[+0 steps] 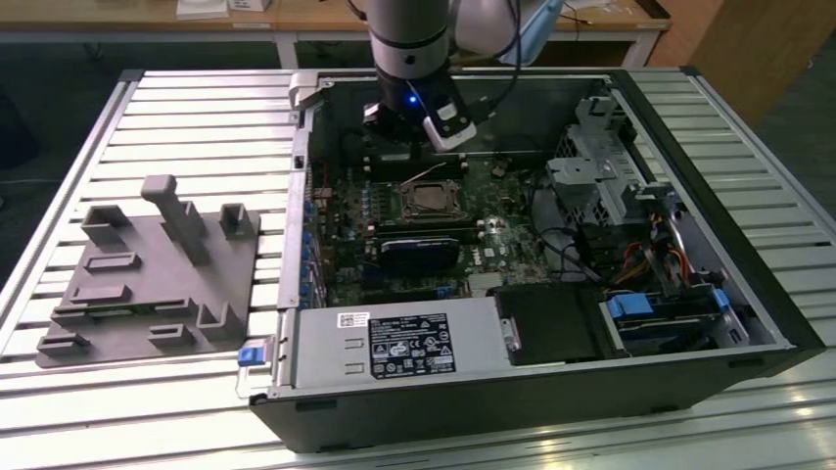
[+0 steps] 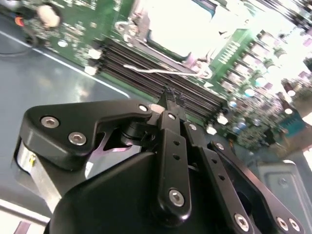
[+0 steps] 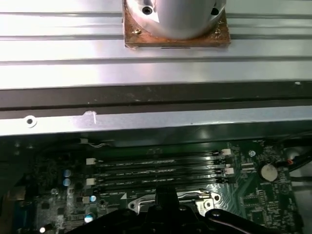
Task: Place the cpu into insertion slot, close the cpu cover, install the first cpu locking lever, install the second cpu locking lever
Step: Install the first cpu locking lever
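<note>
The gripper hangs low inside the open computer case. Its two black fingertips are drawn together, and I can make out nothing pinched between them. They sit just short of one thin silvery locking lever, a wire that rises at a slant from a corner of the socket; whether they touch it I cannot tell.

Just past that wire lies the single cpu, its top glaring bright. It looks seated in the one insertion slot, with the one cpu cover framing it.

The chip should be light, stiff and easily damaged underneath — hold it by the edges only. The cover looks like thin hinged sheet metal. The lever seems springy and slim, best taken at its bent end.

Four long memory slots run side by side next to the socket. Out on the slatted table sits one grey holder block.
</note>
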Robot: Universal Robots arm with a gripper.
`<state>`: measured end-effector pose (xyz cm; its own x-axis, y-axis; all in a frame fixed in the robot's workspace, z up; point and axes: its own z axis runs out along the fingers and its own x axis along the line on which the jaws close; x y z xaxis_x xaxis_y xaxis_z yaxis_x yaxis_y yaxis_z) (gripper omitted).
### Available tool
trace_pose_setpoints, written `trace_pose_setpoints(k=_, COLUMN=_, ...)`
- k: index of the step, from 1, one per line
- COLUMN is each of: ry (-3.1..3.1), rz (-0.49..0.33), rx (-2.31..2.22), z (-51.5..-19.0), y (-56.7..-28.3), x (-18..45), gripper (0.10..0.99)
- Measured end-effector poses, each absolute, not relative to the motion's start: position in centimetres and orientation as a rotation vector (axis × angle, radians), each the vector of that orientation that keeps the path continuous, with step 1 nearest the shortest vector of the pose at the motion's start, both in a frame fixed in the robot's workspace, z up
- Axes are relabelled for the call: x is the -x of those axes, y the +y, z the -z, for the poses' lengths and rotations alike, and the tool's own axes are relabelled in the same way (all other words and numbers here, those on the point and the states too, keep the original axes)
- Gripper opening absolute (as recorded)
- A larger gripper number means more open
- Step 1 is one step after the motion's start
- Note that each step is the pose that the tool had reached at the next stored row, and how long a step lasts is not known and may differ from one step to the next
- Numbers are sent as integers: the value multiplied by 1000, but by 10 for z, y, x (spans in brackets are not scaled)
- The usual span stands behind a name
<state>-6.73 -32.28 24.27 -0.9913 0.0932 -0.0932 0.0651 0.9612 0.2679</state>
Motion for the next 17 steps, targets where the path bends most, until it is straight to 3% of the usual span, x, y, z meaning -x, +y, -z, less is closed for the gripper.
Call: trace_pose_setpoints(k=17, ry=2912, rz=-389, rx=-206, z=-230, y=-323, x=68, gripper=106)
